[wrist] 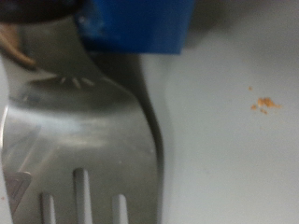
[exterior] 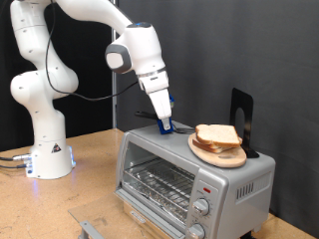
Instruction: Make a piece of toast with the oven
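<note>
Toast [exterior: 218,136] sits on a round wooden plate [exterior: 215,153] on top of the oven [exterior: 194,177], in the right half of the exterior view. The oven is silver, with a glass door [exterior: 159,185] folded down toward the bottom of the frame, a wire rack [exterior: 159,182] inside, and two round knobs [exterior: 200,215] at its lower right. A black stand [exterior: 242,119] rises just behind the plate.

My arm comes up from its white base [exterior: 46,149] at the left, bends high over the top of the frame, then slopes down toward the middle. My gripper [exterior: 165,123] points down and touches the oven's flat top, just to the left of the plate. Its blue fingers [exterior: 167,106] are near the plate's edge, but they do not touch it.

In the wrist view, a shiny metal spatula [wrist: 79,140] fills the left side, lying flat on the pale top [wrist: 234,140], with a blue part [wrist: 140,26] of me above it. Some orange crumbs [wrist: 265,104] lie on the pale top to the right. I cannot tell if my jaws are apart or squeezed together.

The oven's top has bare room at its left edge. The wooden table [exterior: 90,189] is wide at the lower left.
</note>
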### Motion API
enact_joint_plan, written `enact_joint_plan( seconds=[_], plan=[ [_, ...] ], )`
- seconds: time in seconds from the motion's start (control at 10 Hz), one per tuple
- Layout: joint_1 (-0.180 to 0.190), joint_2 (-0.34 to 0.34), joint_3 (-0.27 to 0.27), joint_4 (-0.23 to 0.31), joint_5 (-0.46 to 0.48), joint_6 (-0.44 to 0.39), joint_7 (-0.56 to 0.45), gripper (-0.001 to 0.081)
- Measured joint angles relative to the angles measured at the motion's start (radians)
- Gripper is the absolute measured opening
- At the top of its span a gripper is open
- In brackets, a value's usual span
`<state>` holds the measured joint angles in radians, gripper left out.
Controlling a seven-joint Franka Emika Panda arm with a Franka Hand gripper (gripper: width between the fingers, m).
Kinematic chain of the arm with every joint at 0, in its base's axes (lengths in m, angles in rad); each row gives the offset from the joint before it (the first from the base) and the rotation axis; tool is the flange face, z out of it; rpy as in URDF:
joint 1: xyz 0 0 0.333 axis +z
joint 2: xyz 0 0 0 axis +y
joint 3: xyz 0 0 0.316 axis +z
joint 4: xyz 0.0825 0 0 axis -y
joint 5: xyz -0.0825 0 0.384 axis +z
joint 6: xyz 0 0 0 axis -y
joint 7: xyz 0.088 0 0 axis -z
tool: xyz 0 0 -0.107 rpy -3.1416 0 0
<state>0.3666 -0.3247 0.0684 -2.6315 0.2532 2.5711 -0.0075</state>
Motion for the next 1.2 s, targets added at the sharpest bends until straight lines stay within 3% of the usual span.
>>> enact_joint_plan(
  seconds=[0.8, 0.9, 1.0, 1.1, 1.2],
  plan=[
    [0.0, 0.003, 0.001, -0.004, 0.0, 0.001, -0.001, 0.0794],
    [0.0, 0.004, 0.002, -0.004, 0.0, 0.001, -0.001, 0.0624],
    [0.0, 0.005, 0.004, -0.004, 0.0, 0.001, -0.001, 0.0624],
    [0.0, 0.005, 0.006, -0.004, 0.001, 0.001, 0.0, 0.0442],
    [0.0, 0.005, 0.007, -0.004, 0.001, 0.001, 0.0, 0.0435]
  ],
)
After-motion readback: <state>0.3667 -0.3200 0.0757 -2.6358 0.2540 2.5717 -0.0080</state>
